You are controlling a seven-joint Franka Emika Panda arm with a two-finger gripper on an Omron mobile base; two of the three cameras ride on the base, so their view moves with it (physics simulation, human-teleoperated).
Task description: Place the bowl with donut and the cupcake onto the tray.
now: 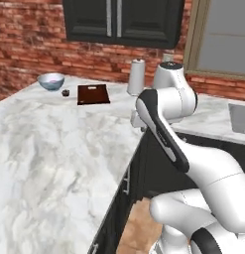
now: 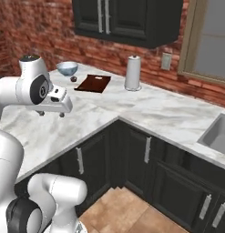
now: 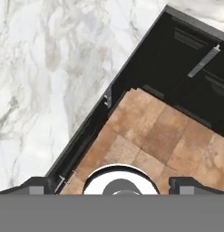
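Bowl (image 1: 51, 81), small, round, pale blue-grey with lighter rim, upright on the marble tabletop (image 1: 54, 149) at far left near the brick wall; contents too small to tell. Cupcake (image 1: 66, 93), tiny dark lump, just right of the bowl, apart from it. Tray (image 1: 93, 94), flat thin dark reddish-brown rectangle, lies right of the cupcake, not touching, nothing on it.

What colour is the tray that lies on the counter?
The tray is dark reddish-brown. It shows best in the right base view.
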